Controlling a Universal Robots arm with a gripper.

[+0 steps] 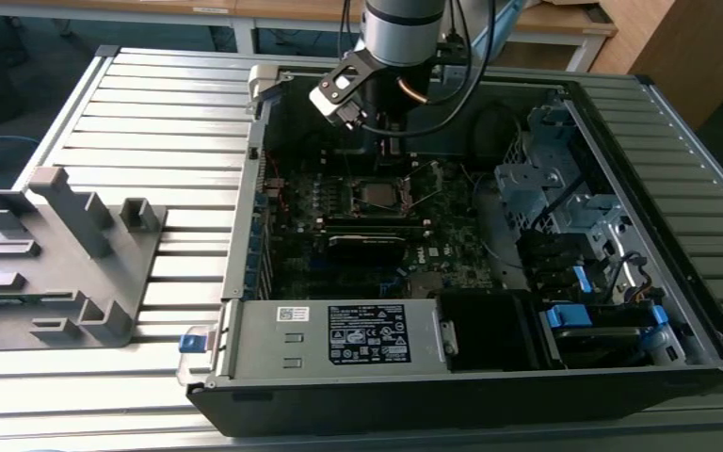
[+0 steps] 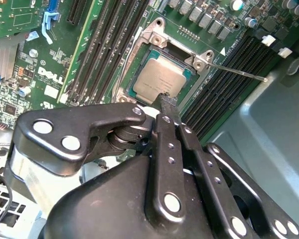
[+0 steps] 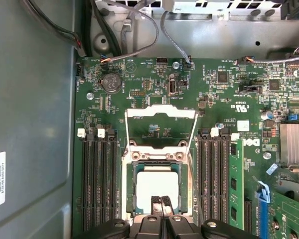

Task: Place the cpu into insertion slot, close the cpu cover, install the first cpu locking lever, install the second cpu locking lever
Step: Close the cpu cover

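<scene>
Black jointed links of the gripper (image 2: 167, 101) crowded the second wrist view, its fingers (image 3: 156, 206) clenched together with nothing between them and their tips poised at the edge of the cpu (image 3: 158, 181). Across the exterior view from its left, a grey moulded plastic fixture (image 1: 54, 264) stood on the ribbed metal table (image 1: 148, 104). Next came the open computer case (image 1: 462, 377), where the thin, matte silver chip lay flat inside the insertion slot (image 3: 131, 191), a dark square socket with a bright metal rim. A silver drive cage (image 1: 550, 179) sat furthest right. The cpu cover (image 3: 161, 112), a thin steel frame, stood hinged open beyond the socket, and a wire locking lever (image 2: 239, 71) jutted free. Seating appeared all but done. Doing it well likely meant keeping the chip level and square, touching it only lightly and never sliding it.
</scene>
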